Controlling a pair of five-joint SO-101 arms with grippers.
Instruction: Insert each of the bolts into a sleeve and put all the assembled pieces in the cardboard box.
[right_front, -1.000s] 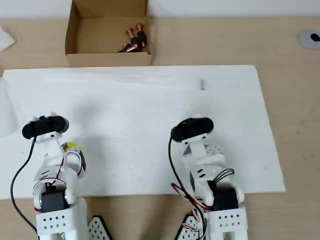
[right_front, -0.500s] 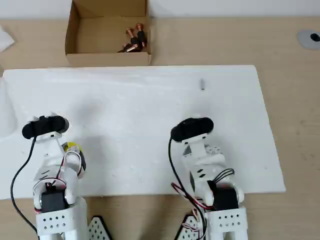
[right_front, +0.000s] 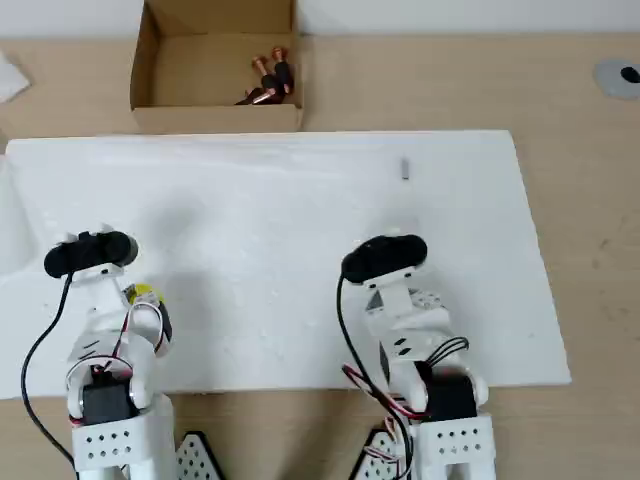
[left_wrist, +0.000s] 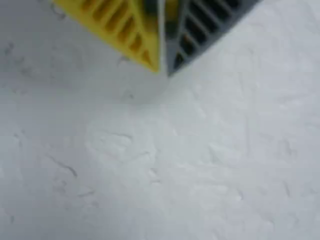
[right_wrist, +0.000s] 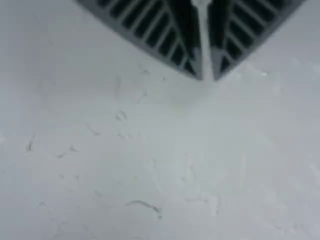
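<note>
at the far edge of the table the cardboard box holds a small heap of copper-and-black assembled pieces, lying against its right wall. on the white board one small grey piece lies alone near the far edge; it is too small to tell whether it is a bolt or a sleeve. its long axis points away from the arms, toward the box side. it lies almost straight ahead of the right arm and well apart from the left arm, so the right arm looks the nearer one for any pickup. the left claw is closed tip to tip on nothing. the right claw shows only a hairline slit and grips nothing.
</note>
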